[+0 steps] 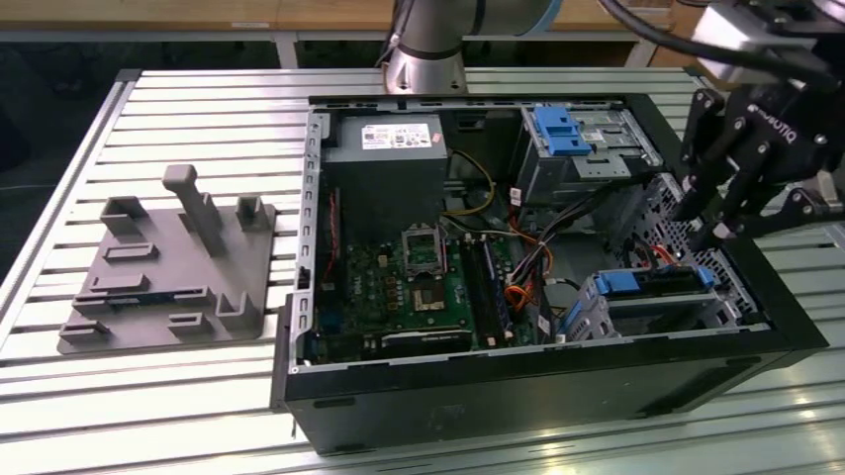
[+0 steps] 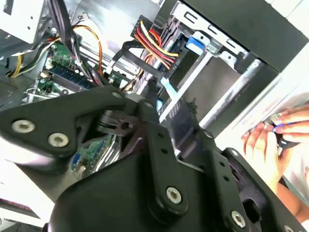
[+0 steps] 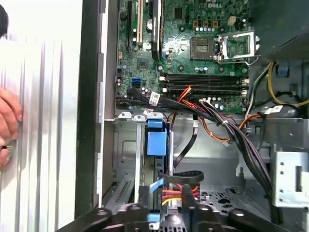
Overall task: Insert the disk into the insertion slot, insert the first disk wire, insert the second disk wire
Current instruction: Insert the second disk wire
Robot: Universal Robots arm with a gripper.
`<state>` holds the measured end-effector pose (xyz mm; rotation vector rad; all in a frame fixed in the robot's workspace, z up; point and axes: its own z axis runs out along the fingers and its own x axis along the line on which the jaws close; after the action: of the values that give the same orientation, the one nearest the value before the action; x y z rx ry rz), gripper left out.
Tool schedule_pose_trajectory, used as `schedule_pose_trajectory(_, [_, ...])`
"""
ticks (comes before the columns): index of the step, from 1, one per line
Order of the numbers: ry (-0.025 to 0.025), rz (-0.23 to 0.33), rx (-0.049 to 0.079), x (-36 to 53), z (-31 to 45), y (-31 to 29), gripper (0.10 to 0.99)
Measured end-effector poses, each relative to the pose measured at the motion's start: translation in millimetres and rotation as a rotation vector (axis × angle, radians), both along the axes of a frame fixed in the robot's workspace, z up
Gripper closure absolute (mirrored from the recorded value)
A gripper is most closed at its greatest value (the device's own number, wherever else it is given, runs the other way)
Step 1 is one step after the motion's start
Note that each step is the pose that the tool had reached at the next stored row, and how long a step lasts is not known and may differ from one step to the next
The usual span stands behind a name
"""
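Claw (image 1: 709,236): black, jointed; partly open, holding nothing.
Disk (image 1: 654,281): below claw, blue-framed, seated in perforated silver insertion slot (image 1: 660,312).
Wires (image 3: 179,189): partly hidden.

No text, number or sign is legible on most surfaces. The white label (image 1: 399,137) on the power supply (image 1: 383,148) carries fine print and small coloured marks, none decipherable in the exterior view. White lettering on the end effector (image 1: 719,213) housing reads ROBOTIQ; small markings on the motherboard (image 3: 203,53) in the first wrist view likewise cannot be made out.
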<state>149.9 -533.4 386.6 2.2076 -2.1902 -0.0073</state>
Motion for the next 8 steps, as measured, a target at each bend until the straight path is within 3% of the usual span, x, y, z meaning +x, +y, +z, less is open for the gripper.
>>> schedule_pose_trajectory(2, [0.0000, 0.000, 0.000, 0.0, 9.0, 0.0, 0.776])
schedule_pose_trajectory(3, [0.0000, 0.000, 0.000, 0.0, 13.1, 0.0, 0.776])
schedule_pose_trajectory(4, [0.0000, 0.000, 0.000, 0.0, 15.9, 0.0, 0.835])
schedule_pose_trajectory(5, [0.0000, 0.000, 0.000, 0.0, 16.4, 0.0, 0.835])
schedule_pose_trajectory(7, [0.0000, 0.000, 0.000, 0.0, 16.4, 0.0, 0.953])
schedule_pose_trajectory(8, [0.0000, 0.000, 0.000, 0.0, 16.4, 0.0, 0.953])
